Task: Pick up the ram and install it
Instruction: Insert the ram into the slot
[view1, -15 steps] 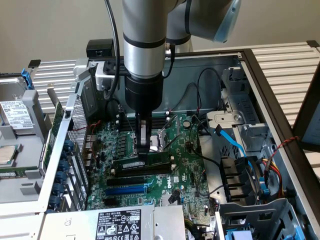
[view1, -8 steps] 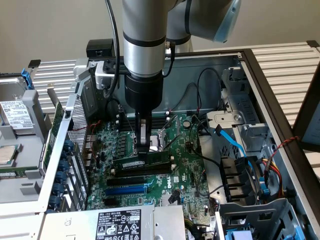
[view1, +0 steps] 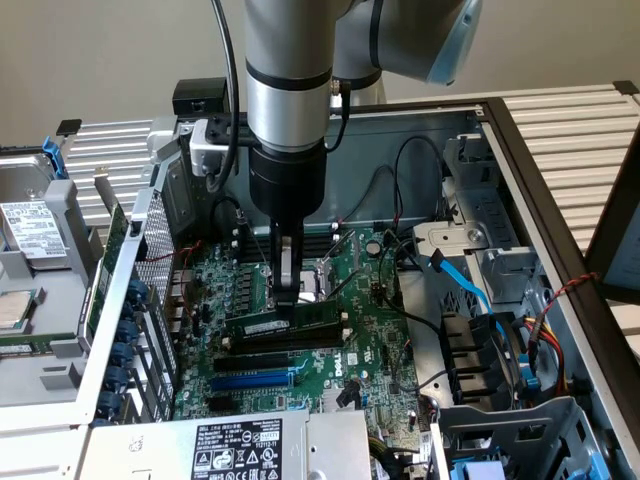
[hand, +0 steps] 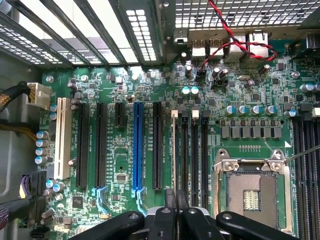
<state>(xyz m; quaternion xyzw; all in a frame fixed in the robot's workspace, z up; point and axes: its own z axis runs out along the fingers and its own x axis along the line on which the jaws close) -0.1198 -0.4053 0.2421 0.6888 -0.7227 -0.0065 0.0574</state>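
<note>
Pickup done: jaws pinch the ram (view1: 290, 326) by its top edge, edge-on at the black DIMM slots (hand: 194, 150) just beside the CPU socket (hand: 252, 192). Can't tell if it's seated. Nothing crosses the slots; blue PCIe slot (hand: 138, 145) sits farther from the socket.

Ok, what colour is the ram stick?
The ram is green; the exterior view shows it best.

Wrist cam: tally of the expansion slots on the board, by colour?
white expansion slot: 1
black expansion slots: 4 (3 long, 1 short)
blue expansion slot: 1
Total: 6
</note>
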